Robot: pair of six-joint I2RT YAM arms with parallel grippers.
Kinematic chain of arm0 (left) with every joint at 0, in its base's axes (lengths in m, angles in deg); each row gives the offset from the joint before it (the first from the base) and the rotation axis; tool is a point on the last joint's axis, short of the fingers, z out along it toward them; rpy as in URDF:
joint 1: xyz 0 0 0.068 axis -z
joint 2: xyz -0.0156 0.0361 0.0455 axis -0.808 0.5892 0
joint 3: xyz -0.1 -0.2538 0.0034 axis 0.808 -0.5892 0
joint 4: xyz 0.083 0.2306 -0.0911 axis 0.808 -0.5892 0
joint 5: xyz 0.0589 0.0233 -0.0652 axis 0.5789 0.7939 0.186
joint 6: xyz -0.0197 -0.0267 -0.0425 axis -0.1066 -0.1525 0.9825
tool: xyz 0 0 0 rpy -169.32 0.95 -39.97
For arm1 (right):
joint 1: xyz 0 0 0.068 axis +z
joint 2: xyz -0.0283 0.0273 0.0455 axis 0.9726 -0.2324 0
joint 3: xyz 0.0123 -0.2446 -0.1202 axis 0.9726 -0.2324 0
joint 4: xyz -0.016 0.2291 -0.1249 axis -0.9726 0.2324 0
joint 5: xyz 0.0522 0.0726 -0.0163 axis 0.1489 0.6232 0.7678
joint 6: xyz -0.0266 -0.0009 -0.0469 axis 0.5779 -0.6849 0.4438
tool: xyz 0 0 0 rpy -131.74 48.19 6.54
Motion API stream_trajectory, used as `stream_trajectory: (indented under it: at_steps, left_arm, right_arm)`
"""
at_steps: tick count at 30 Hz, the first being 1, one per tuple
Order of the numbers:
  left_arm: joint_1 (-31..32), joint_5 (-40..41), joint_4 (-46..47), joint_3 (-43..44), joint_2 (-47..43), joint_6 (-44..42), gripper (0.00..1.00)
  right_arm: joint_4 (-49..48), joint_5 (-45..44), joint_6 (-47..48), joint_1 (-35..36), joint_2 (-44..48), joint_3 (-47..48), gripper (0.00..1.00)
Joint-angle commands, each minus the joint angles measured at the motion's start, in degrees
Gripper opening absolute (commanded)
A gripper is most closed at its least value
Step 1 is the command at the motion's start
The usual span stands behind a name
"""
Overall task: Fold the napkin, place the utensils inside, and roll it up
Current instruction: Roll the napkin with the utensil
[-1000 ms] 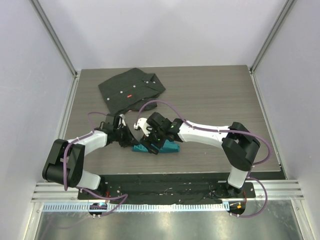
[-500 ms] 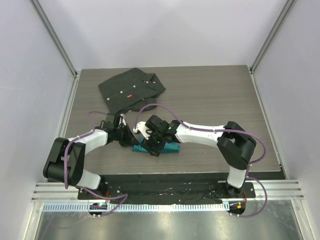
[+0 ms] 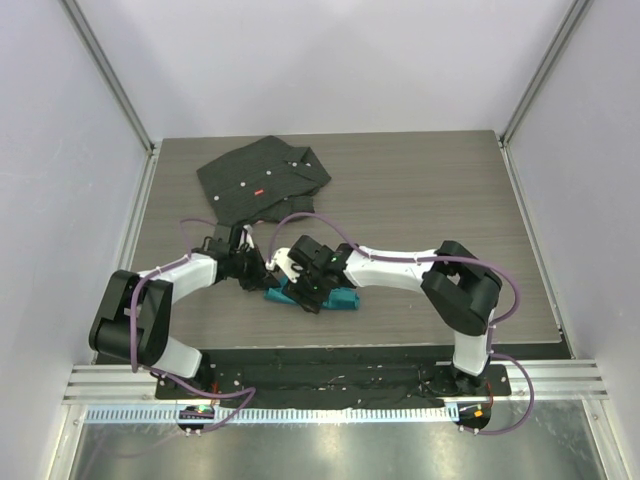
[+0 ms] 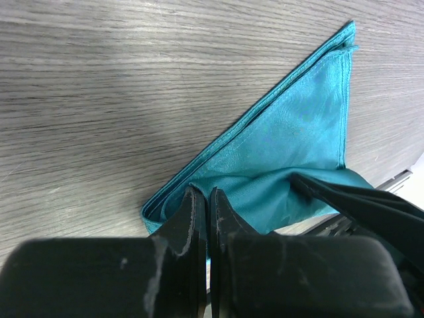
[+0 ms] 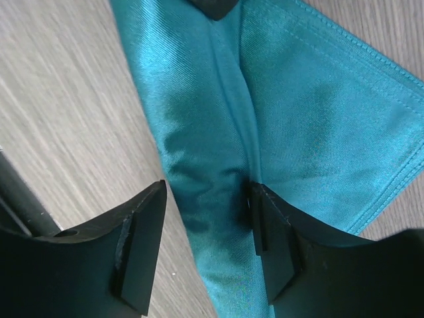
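**Top external.** The napkin (image 3: 345,299) lies folded on the table (image 3: 430,200), near the table's near edge and a little left of centre. Both my arms reach in over the napkin's left end. My left gripper (image 3: 262,277) is at the left tip of the cloth, and my right gripper (image 3: 303,292) is just beside it, over the cloth. A black shirt (image 3: 262,178) sits at the far left of the table, well apart from the napkin. Wood surface shows to the right of the napkin and beyond it, up to the side rails. Count: one napkin, one shirt, two grippers.

**Left wrist.** The napkin (image 4: 291,146) shows as a triangle, with its hemmed long edge running from upper right down to my left gripper (image 4: 207,199). The jaws are closed to a thin slit and pinch the layered edge at the cloth's near corner. Wood grain fills the left and top of this view. A pale table edge shows at far right, just past the cloth.

**Right wrist.** My right gripper (image 5: 207,245) stands with its jaws apart, and a raised band of the napkin (image 5: 318,119) lies between them. One finger (image 5: 142,245) rests on the wood at the cloth's edge. The other finger (image 5: 271,245) presses onto the cloth where creases gather. I see no squeeze on the band. The stitched hem runs along the right side of the cloth, and wood shows left of the cloth and at the top right corner
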Motion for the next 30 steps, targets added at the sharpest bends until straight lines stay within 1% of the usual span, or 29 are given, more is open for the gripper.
stream_trajectory:
  at_steps: [1, 2, 3, 5, 6, 7, 8, 9, 11, 12, 13, 14, 15, 17, 19, 20, 22, 24, 30]
  left_arm:
    - [-0.1, -0.9, -0.5, 1.7, 0.2, -1.1, 0.0]
    - [-0.1, -0.8, -0.3, 1.8, 0.3, -1.1, 0.0]
    - [-0.1, -0.8, -0.3, 2.3, 0.4, -1.1, 0.0]
    - [-0.1, -0.6, -0.5, 2.9, 0.5, -1.2, 0.06]
    - [-0.2, -0.2, -0.7, 3.3, 0.3, -1.3, 0.1]
    - [-0.3, 0.3, -1.2, 4.0, 0.1, -1.4, 0.2]
    - [-0.5, 0.9, -1.7, 4.5, -0.1, -1.8, 0.27]
    - [-1.1, 2.8, -2.8, 5.2, -0.9, -2.1, 0.41]
    - [-1.8, 4.9, -4.3, 5.7, -2.0, -2.5, 0.55]
    - [-2.1, 7.3, -5.6, 5.8, -3.7, -2.5, 0.69]
    - [-2.5, 9.1, -6.3, 5.7, -4.5, -2.5, 0.75]
    - [-2.5, 10.6, -6.9, 5.6, -5.4, -2.6, 0.78]
    - [-2.5, 12.6, -7.8, 5.4, -6.3, -2.8, 0.82]
    - [-2.5, 13.1, -7.9, 4.1, -8.6, -2.6, 0.83]
    - [-2.4, 11.5, -7.6, 3.4, -10.5, -2.5, 0.84]
    - [-2.5, 10.4, -7.2, 2.3, -11.0, -2.5, 0.84]
    - [-2.5, 8.0, -5.6, 0.9, -13.1, -2.0, 0.84]
    - [-2.4, 7.4, -4.9, -1.4, -14.9, -1.6, 0.84]
    - [-2.2, 5.2, -1.8, -5.0, -20.2, 0.2, 0.81]
  right_arm:
    - [1.0, -2.0, -1.2, 0.4, -1.4, -0.5, 0.59]
    - [1.0, -2.7, -1.9, 0.5, -2.0, -0.5, 0.59]
    - [1.2, -3.4, -2.2, 0.5, -2.2, -0.5, 0.55]
    - [2.3, -4.0, -2.7, 0.4, -2.9, -0.3, 0.5]
    - [2.8, -3.6, -3.4, 0.3, -3.4, -0.2, 0.45]
    - [3.6, -2.1, -3.7, 0.4, -3.5, -0.3, 0.43]
    - [4.1, -1.1, -4.1, 0.4, -3.7, -0.1, 0.41]
    - [4.9, 0.3, -4.7, 0.3, -3.8, -0.2, 0.39]
    - [5.6, 5.7, -5.3, -0.1, -3.8, 0.0, 0.37]
    - [6.1, 7.5, -6.2, -0.5, -3.9, 0.1, 0.36]
    - [6.4, 9.3, -6.4, -0.9, -4.2, 0.2, 0.36]
    - [6.5, 13.3, -6.7, -1.2, -4.2, 0.3, 0.35]
    - [6.5, 15.2, -7.2, -1.7, -4.5, 0.5, 0.34]
    - [6.8, 21.0, -7.8, -3.3, -5.5, 1.5, 0.35]
    - [7.5, 24.9, -8.5, -5.1, -6.8, 2.3, 0.34]
    - [7.7, 28.2, -8.8, -5.7, -7.3, 3.4, 0.34]
    - [8.9, 31.0, -8.9, -6.9, -8.6, 4.6, 0.34]
    - [10.4, 33.8, -9.0, -8.9, -9.5, 6.2, 0.34]
    - [13.9, 35.5, -8.8, -11.7, -13.5, 8.9, 0.34]
